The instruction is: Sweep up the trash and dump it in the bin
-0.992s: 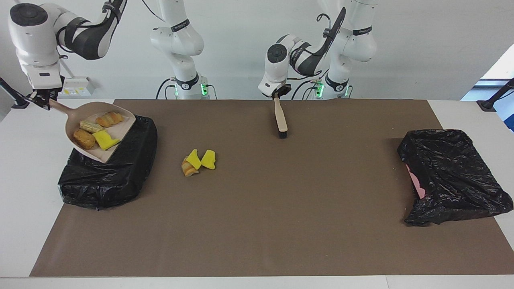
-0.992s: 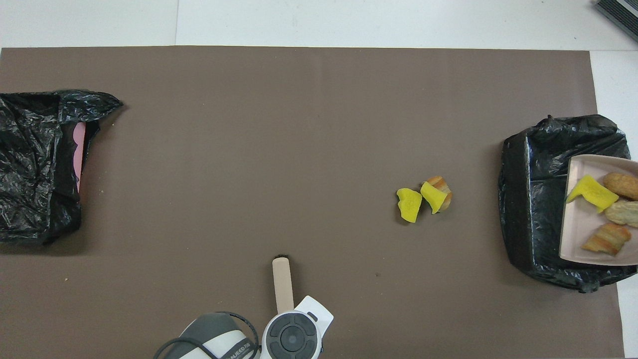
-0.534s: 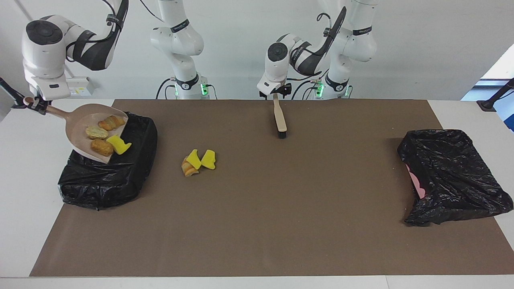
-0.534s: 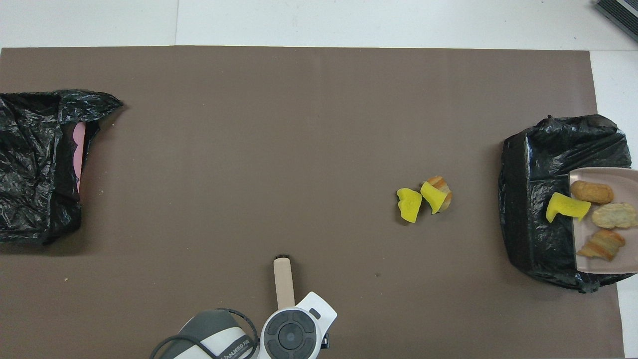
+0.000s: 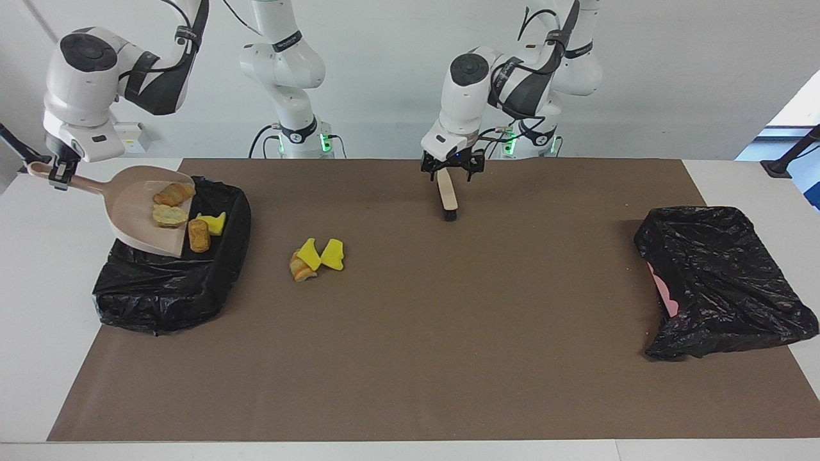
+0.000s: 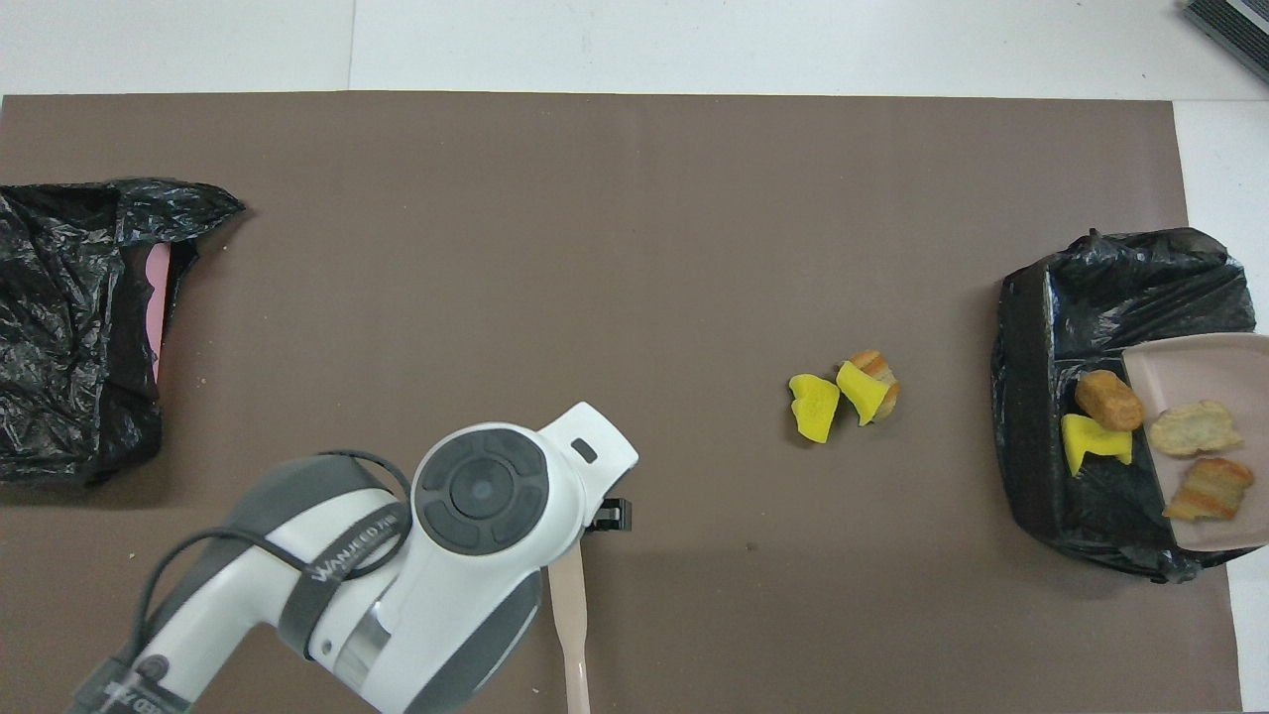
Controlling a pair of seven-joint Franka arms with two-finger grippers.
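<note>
My right gripper (image 5: pixel 56 174) is shut on the handle of the beige dustpan (image 5: pixel 138 221), which tilts over the black-bagged bin (image 5: pixel 160 288) at the right arm's end of the table. Two tan scraps (image 5: pixel 172 205) lie on the pan (image 6: pixel 1210 372). A brown chunk (image 5: pixel 198 235) and a yellow piece (image 5: pixel 213 223) lie off its lip, in the bin (image 6: pixel 1041 397). Three more scraps of trash (image 5: pixel 317 258) sit in a pile on the mat (image 6: pixel 843 397). My left gripper (image 5: pixel 451 171) is open over the bristle end of the brush (image 5: pixel 448 195), which lies on the mat (image 6: pixel 572 625).
A second black-bagged bin (image 5: pixel 724 275) with a pink patch showing stands at the left arm's end of the table (image 6: pixel 69 327). A brown mat (image 5: pixel 448 352) covers the table. My left arm's wrist hides the brush's bristle end in the overhead view.
The dustpan has tipped further and the yellow piece and one brown chunk slid off it into the bin. My left gripper has let go of the brush, opened and risen.
</note>
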